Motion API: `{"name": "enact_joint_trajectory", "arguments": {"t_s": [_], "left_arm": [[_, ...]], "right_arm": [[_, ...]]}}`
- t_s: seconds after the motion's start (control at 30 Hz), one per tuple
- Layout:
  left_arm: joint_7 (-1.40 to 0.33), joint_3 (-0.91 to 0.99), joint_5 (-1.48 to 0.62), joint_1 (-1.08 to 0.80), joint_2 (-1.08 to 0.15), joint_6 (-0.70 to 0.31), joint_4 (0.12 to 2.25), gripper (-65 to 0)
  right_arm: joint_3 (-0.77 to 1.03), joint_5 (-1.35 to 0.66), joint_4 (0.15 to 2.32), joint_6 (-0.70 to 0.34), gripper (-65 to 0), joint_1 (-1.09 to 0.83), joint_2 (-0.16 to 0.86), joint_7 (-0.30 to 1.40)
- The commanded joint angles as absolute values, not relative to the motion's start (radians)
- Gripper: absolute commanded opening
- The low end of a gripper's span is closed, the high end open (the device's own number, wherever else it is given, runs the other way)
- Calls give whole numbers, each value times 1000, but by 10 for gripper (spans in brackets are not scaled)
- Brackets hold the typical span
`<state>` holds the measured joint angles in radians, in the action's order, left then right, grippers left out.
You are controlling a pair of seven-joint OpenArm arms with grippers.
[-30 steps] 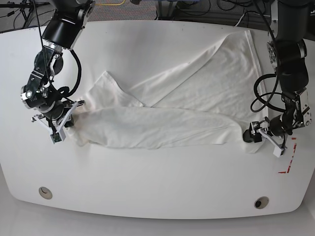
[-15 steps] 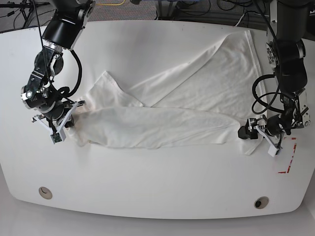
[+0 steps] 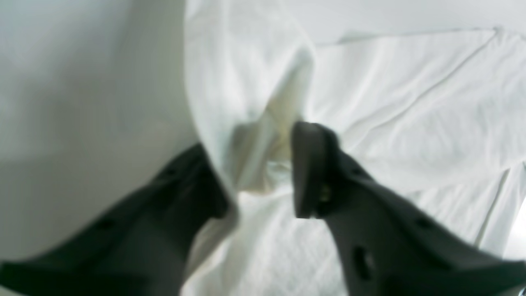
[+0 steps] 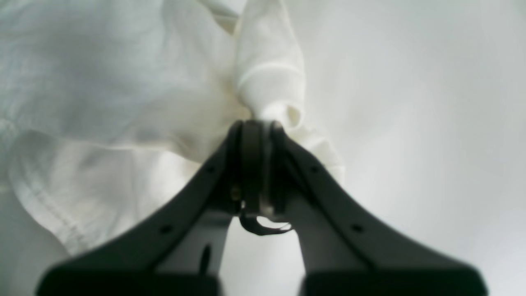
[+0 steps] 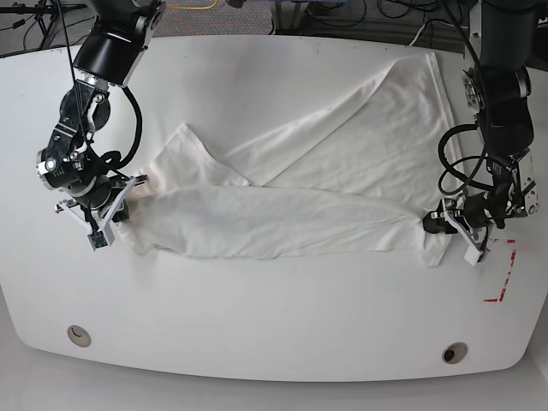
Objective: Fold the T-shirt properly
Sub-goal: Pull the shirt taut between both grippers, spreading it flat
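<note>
White T-shirt [image 5: 325, 184] spread over the white worktop [image 5: 257, 325], crumpled and partly doubled over: one long fold running across the middle from one arm to the other, a broad panel slanting up toward the far corner on the left arm's side, a smaller flap peaking near the right arm. No print visible anywhere, only plain white cloth.

Right pincer [image 4: 254, 123] clenched, jaws pressed together on a bunched, twisted knot of the shirt's edge; hemmed cloth hanging loose to one side in the wrist view. In the base view, right pincer [image 5: 116, 210] raised at the end of the long fold, touching the cloth.

Left pincer [image 3: 263, 172] at the opposite end of the fold, jaws standing apart with a rumpled ridge of shirt rising between them; one finger partly covered by the fabric, the other bare beside it. Wrist view too blurred to tell whether the cloth is actually pinched. In the base view, left pincer [image 5: 454, 224] right at the shirt's corner, low over the worktop.

Red tape marks [image 5: 503, 274] on the worktop just beyond that corner. Two round metal fittings [image 5: 79, 335] near the front edge.
</note>
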<state>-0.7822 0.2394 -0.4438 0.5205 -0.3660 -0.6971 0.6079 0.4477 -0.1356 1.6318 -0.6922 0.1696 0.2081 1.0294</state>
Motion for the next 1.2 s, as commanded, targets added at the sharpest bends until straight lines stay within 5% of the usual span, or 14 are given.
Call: {"name": "enact_joint_trajectory", "arguments": {"t_s": [0.0, 0.07, 1.17], "left_arm": [[-800, 237, -432, 535, -374, -698, 616, -594], [-802, 236, -430, 535, -374, -698, 616, -650], [-1087, 346, -456, 302, -331, -698, 1412, -650]], "right_arm": [[450, -148, 1650, -694, -618, 193, 222, 1007], [450, -148, 1650, -694, -618, 193, 222, 1007], [453, -153, 1652, -694, -620, 196, 197, 1007]]}}
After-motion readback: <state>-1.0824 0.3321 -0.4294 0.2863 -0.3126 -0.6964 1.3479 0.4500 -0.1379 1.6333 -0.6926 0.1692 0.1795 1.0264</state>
